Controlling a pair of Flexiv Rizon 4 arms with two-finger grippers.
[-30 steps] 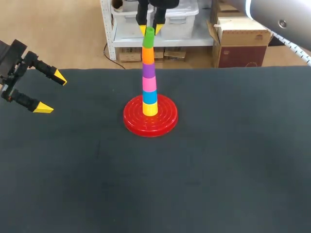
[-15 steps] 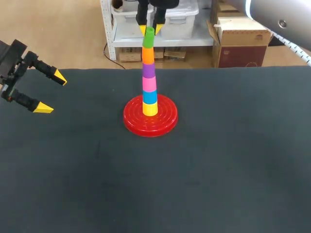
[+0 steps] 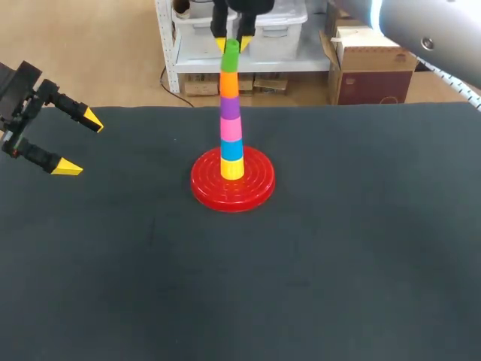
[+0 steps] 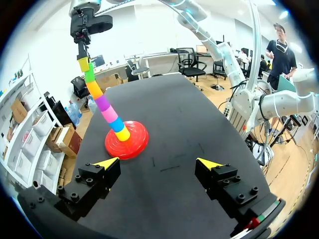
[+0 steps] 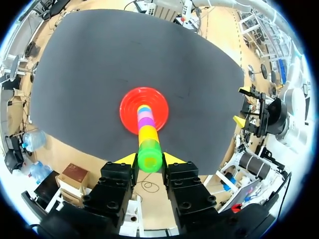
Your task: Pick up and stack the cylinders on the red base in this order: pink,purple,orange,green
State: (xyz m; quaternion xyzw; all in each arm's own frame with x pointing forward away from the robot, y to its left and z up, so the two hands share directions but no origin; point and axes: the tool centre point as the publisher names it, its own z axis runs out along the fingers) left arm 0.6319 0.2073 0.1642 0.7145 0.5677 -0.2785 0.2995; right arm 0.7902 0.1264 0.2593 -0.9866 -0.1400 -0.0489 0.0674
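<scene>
Worktop (image 3: pixel 338 248): dark charcoal, matte, no pattern.
Base (image 3: pixel 233 186): glossy red all over, with concentric raised rings on top.
Yellow cylinder (image 3: pixel 231 169): plain yellow, farthest from the right gripper (image 5: pixel 149 160) in the stack.
Blue cylinder (image 3: pixel 231 151): plain bright blue.
Pink cylinder (image 3: pixel 231 129): plain hot pink.
Purple cylinder (image 3: pixel 230 107): plain violet.
Orange cylinder (image 3: pixel 228 83): plain orange.
Green cylinder (image 3: pixel 230 58): plain bright green, between the right gripper's fingers.
Right gripper: black finger blocks, bright yellow tips.
Left gripper (image 3: pixel 80 144): black fingers, bright yellow wedge tips.
Right arm (image 3: pixel 428 34): pale silver-grey shell.
</scene>
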